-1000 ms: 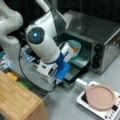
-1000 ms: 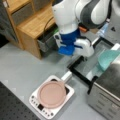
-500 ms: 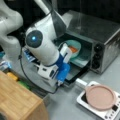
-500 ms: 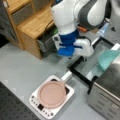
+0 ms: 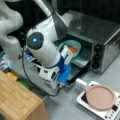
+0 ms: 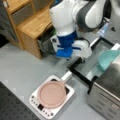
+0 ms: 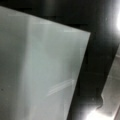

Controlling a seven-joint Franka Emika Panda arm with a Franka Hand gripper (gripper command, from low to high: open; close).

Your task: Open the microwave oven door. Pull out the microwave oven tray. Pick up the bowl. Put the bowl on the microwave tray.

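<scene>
On the grey worktop, the boxy silver metal microwave oven stands with its dark glass door dropped flat, and the small pale teal bowl sits at the cavity mouth, seemingly on the thin flat tray, so placing looks all but done, while my gripper hangs over the door, parted wide.

A smooth grey tabletop spreads under everything in both front views, with a light brown wooden cabinet with shelves standing at a front view's top left, a black perforated board at its bottom left and a dark backdrop behind.
</scene>
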